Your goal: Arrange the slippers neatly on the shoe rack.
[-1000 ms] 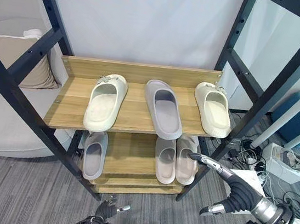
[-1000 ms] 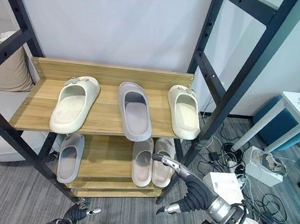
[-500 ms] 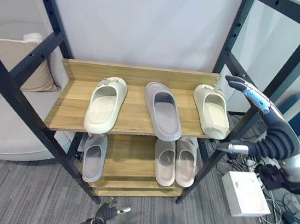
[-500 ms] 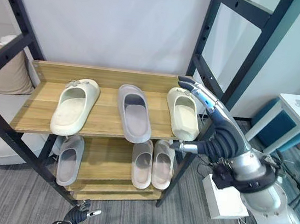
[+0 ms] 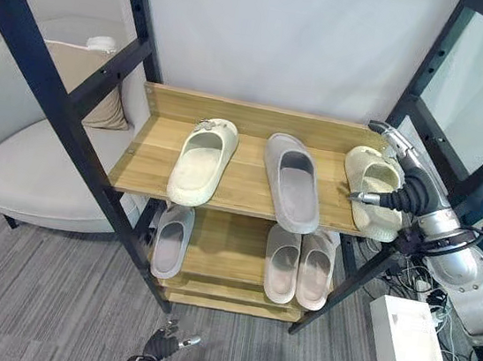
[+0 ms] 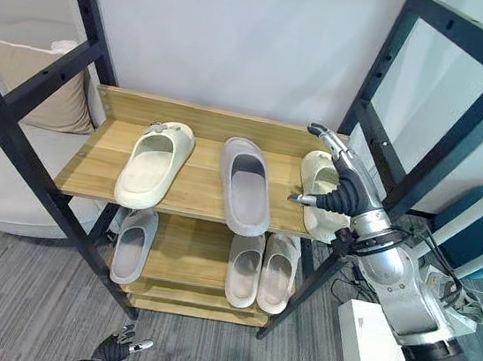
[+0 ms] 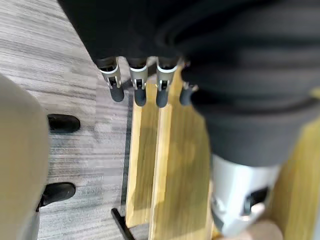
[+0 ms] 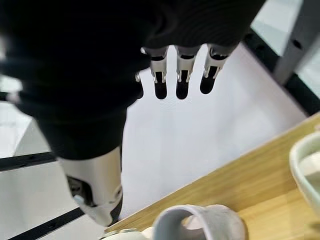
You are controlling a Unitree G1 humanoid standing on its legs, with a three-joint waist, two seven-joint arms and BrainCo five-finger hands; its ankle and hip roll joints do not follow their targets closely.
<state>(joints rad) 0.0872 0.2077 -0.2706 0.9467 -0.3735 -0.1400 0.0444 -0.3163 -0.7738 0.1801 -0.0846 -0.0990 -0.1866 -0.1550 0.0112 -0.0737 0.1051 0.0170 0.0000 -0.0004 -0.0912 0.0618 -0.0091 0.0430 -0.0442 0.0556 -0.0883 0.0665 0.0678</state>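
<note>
On the rack's top shelf lie a cream slipper at the left, a grey slipper in the middle and a second cream slipper at the right end. My right hand is open over that right cream slipper, fingers straight and thumb pointing left across it; I cannot tell if it touches. On the lower shelf rest a grey slipper and a pale pair. My left hand hangs open low by the floor in front of the rack.
Black frame posts stand at both sides of the rack, one close beside my right arm. A beige sofa with a cushion sits to the left. A white box lies on the floor at the right.
The camera has shifted. My right hand rose from down by the lower shelf to the top shelf and now sits over the right cream slipper. The slippers have not moved.
</note>
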